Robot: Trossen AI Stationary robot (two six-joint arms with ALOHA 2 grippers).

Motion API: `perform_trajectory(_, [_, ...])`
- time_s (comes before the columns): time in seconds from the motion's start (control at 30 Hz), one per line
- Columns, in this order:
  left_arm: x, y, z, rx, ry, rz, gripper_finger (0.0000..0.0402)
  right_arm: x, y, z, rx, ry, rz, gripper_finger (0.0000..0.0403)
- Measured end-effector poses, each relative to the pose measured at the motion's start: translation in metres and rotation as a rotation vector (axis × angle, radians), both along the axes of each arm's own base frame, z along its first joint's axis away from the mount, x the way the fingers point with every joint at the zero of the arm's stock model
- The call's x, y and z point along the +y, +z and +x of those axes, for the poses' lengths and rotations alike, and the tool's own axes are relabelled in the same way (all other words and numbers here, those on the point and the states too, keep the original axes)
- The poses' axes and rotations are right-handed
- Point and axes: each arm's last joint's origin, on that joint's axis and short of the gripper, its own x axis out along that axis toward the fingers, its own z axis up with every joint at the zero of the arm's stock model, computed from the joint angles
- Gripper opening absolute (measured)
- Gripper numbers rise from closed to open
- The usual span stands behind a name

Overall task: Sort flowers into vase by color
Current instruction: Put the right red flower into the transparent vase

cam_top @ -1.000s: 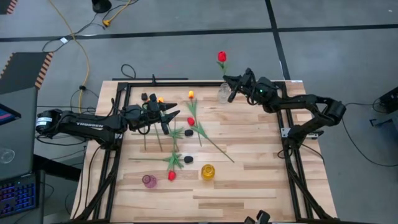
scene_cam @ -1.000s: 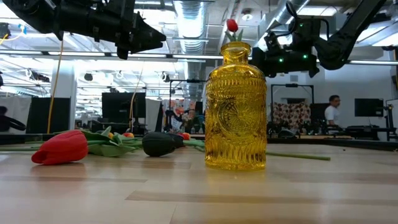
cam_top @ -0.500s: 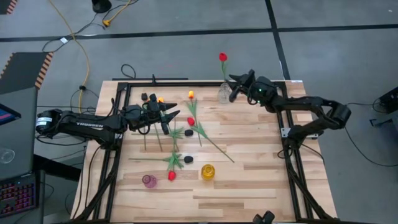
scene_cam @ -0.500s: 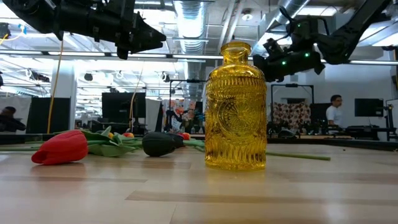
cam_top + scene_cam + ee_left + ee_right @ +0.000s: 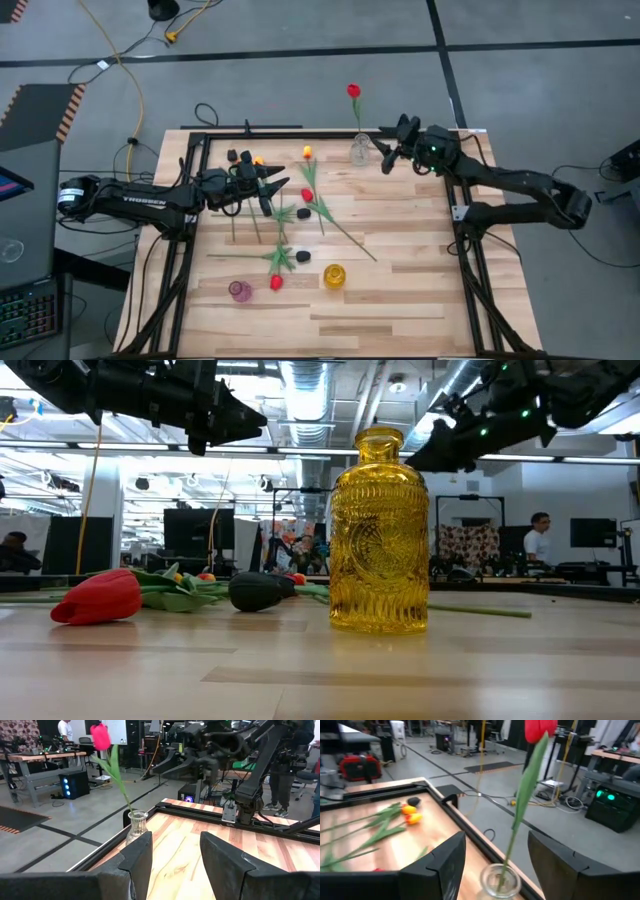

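A red tulip (image 5: 353, 91) stands in the clear vase (image 5: 360, 151) at the far edge of the bench (image 5: 400, 290), right of its middle, its stem leaning so the head hangs out past the edge. The right gripper (image 5: 392, 157) is just beside the vase on its right, fingers spread and holding nothing; in its wrist view the stem rises between the two dark fingers (image 5: 445, 865) without touching them. The left gripper (image 5: 275, 186) hovers over the left half of the bench, near the far edge, its fingers parted with nothing between them, pointing toward the clear vase. Under and beside it lie the loose flowers: two yellow-orange tulips, one (image 5: 258, 160) near the far-left corner and one (image 5: 307, 152) nearer the vase, a red tulip (image 5: 307, 195) near the middle of the bench, another red one (image 5: 276, 283) toward the near edge, and a black one (image 5: 303, 256) beside it, with green stems and leaves crossing between them. A yellow vase (image 5: 334, 276) stands near the middle of the near side, and a pink vase (image 5: 240, 291) sits to its left, just beside the near red tulip.
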Motion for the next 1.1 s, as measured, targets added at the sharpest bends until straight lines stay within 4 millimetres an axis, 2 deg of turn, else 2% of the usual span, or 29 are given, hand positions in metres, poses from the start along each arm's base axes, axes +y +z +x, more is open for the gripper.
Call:
perform_trajectory(0.2, [0.000,0.000,0.000,0.000,0.000,0.000,0.0153,0.026,0.011,0.000,-0.062,0.091,0.057,0.0240])
perform_trajectory(0.37, [0.000,0.000,0.000,0.000,0.000,0.000,0.0153,0.050,0.006,0.012,-0.057,0.205,0.137,0.0239])
perform_trajectory(0.6, [0.000,-0.001,0.000,0.008,0.000,-0.001,0.0153,0.086,-0.015,0.037,0.038,0.369,0.240,0.0239])
perform_trajectory(0.73, [0.000,-0.003,0.000,0.029,0.000,-0.004,0.0153,0.100,-0.033,0.051,0.093,0.407,0.331,0.0239])
perform_trajectory(0.87, [0.000,-0.004,0.000,0.046,0.000,-0.007,0.0153,0.107,-0.050,0.065,0.163,0.405,0.417,0.0239])
perform_trajectory(1.1, [0.000,-0.005,0.000,0.051,0.001,-0.020,0.0153,0.111,-0.070,0.099,0.336,0.390,0.470,0.0239])
